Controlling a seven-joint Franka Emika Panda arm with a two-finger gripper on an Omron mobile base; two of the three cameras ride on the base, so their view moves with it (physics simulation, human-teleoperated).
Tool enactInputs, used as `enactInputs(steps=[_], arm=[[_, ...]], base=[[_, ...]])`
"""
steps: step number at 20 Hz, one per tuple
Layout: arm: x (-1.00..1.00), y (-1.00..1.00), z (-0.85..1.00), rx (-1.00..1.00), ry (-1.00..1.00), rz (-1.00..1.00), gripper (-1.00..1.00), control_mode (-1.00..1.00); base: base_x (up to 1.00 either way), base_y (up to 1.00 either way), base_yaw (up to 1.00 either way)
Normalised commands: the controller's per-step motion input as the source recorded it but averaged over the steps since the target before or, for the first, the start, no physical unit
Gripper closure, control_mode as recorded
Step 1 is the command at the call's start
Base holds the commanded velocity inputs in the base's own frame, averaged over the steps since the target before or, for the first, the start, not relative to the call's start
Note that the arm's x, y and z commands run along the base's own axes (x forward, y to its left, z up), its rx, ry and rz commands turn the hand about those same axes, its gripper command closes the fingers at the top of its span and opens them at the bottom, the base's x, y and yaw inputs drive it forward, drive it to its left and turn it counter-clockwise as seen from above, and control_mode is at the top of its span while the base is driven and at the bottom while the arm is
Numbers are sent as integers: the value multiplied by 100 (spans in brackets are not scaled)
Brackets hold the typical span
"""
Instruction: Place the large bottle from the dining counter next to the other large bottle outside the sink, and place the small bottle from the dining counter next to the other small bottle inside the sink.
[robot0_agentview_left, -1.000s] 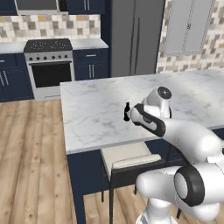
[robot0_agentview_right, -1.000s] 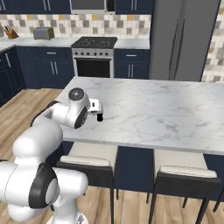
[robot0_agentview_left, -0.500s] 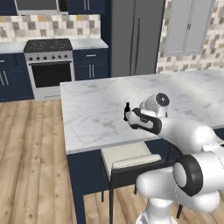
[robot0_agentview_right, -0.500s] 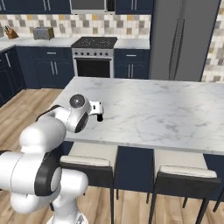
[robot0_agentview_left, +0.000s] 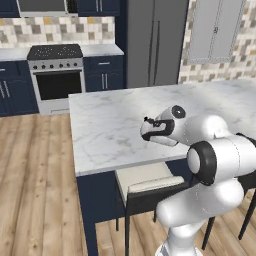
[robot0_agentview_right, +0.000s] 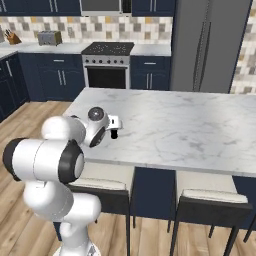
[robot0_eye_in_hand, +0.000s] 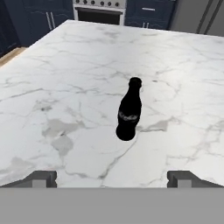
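Observation:
The small bottle (robot0_eye_in_hand: 129, 109) is dark with a pale label band. It stands upright on the white marble dining counter (robot0_eye_in_hand: 65, 65), near its front left part. In the hand view it sits dead ahead of my gripper (robot0_eye_in_hand: 113, 178), a short way beyond the fingertips (robot0_eye_in_hand: 41, 178) and apart from them. The jaws are wide open with nothing between them. From the right base view the gripper (robot0_agentview_right: 114, 122) hovers low over the counter (robot0_agentview_right: 190, 125), right by the bottle (robot0_agentview_right: 114, 134). In the left base view my hand (robot0_agentview_left: 150, 130) hides most of the bottle.
Two stools (robot0_agentview_right: 210, 197) are tucked under the counter's near edge. A steel range (robot0_agentview_left: 56, 75) and navy cabinets (robot0_agentview_right: 60, 75) line the far wall, with a tall grey fridge (robot0_agentview_right: 207, 45) to the right. Wooden floor (robot0_agentview_left: 35, 175) lies to the left of the counter.
My hand has shifted slightly closer to the small bottle and the elbow has risen away from the base. The bottle has not moved and the jaws stay open.

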Motion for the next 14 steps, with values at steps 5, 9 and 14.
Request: enactInputs(steps=[5, 9, 14], arm=[[40, -12, -10, 0, 8, 2, -100, -100], [45, -4, 0, 0, 5, 1, -100, -100], [40, 0, 0, 2, 1, 2, -100, -100]], base=[[0, 0, 0], [0, 0, 0], [0, 0, 0]])
